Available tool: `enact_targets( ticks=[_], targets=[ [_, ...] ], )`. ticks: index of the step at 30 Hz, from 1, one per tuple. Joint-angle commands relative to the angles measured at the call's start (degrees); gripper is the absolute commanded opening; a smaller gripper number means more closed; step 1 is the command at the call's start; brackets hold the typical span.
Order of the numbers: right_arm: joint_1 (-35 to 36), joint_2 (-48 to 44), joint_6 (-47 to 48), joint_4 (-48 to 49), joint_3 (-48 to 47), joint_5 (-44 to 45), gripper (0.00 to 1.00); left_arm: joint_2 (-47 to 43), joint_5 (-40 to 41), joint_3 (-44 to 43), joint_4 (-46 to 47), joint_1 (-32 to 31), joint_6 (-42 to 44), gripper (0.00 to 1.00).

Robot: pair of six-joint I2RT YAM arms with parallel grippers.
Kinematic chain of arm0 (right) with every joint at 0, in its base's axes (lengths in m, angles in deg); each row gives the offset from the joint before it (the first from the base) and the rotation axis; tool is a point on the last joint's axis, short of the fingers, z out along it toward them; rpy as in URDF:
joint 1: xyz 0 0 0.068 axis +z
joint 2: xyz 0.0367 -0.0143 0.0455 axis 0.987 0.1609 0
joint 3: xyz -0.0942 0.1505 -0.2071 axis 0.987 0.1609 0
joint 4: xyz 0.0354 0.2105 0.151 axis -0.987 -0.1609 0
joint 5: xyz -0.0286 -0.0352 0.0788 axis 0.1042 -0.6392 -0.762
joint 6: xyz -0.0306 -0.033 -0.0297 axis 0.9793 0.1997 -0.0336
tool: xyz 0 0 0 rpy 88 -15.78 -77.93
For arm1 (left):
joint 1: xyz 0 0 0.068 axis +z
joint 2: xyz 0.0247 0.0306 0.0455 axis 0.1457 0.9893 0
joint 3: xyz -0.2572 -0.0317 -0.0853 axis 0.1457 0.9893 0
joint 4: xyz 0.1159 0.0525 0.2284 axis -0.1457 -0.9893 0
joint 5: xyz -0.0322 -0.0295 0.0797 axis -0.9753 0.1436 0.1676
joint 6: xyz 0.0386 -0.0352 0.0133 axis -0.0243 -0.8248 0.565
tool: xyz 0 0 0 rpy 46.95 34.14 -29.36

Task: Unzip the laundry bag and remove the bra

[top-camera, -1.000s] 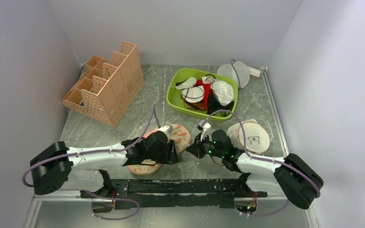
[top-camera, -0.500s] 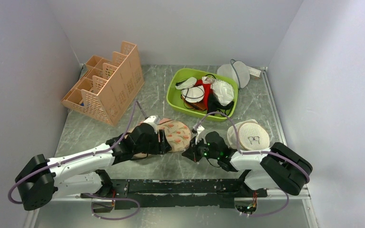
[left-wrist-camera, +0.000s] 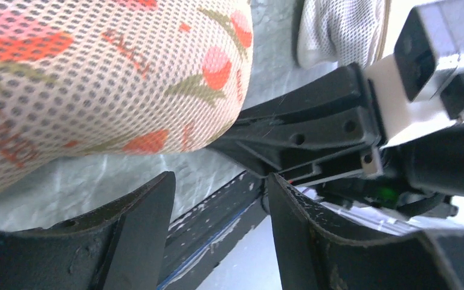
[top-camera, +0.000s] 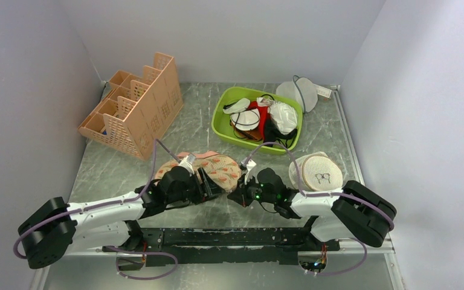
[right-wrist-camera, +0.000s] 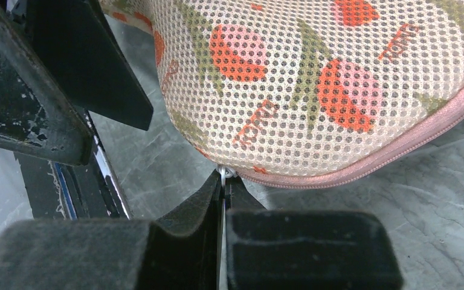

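Observation:
The laundry bag (top-camera: 220, 167), beige mesh with red-and-green print and pink trim, lies flat at the table's middle. It fills the top of the left wrist view (left-wrist-camera: 96, 78) and of the right wrist view (right-wrist-camera: 314, 78). My right gripper (top-camera: 235, 194) (right-wrist-camera: 225, 179) is shut on the small white zipper pull (right-wrist-camera: 225, 173) at the bag's near right end. My left gripper (top-camera: 212, 185) (left-wrist-camera: 220, 181) is open and empty, just in front of the bag and close to the right gripper's body (left-wrist-camera: 314, 139). The bra is hidden.
A peach slotted organiser (top-camera: 136, 109) stands at the back left. A green tray (top-camera: 222, 104) with mixed garments sits at the back middle. A round white mesh pouch (top-camera: 299, 90) lies behind it. A round beige mesh disc (top-camera: 321, 174) lies behind my right arm.
The bag has swung from a diagonal lie near the front edge to a flatter, sideways lie farther back. My left gripper has come off its top. My right gripper shifted slightly left.

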Motion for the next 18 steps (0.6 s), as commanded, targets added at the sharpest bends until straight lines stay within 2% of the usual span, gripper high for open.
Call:
enact_targets(
  ticks=[1, 4, 8, 13, 18],
  targets=[
    [1.4, 1.0, -0.7, 3.0, -0.7, 1.3, 0.0, 4.2, 1.0, -0.3, 10.6, 0.1, -8.0, 0.68],
    [2.0, 1.4, -0.8, 3.3, -1.0, 1.5, 0.0, 7.8, 1.0, 0.1, 13.2, 0.0, -10.8, 0.67],
    [2.6, 1.3, -0.4, 2.4, -1.6, 1.7, 0.0, 10.2, 2.3, -0.7, 13.2, 0.1, -11.3, 0.58],
    [2.8, 0.4, 0.1, 1.7, -1.3, 3.1, 0.0, 10.0, 4.3, -2.1, 8.9, 0.1, -8.1, 0.36],
    [2.9, 1.4, 0.2, 1.4, -1.4, 3.5, 0.0, 8.4, 6.5, -0.9, 5.0, 0.1, -7.2, 0.19]
  ],
)
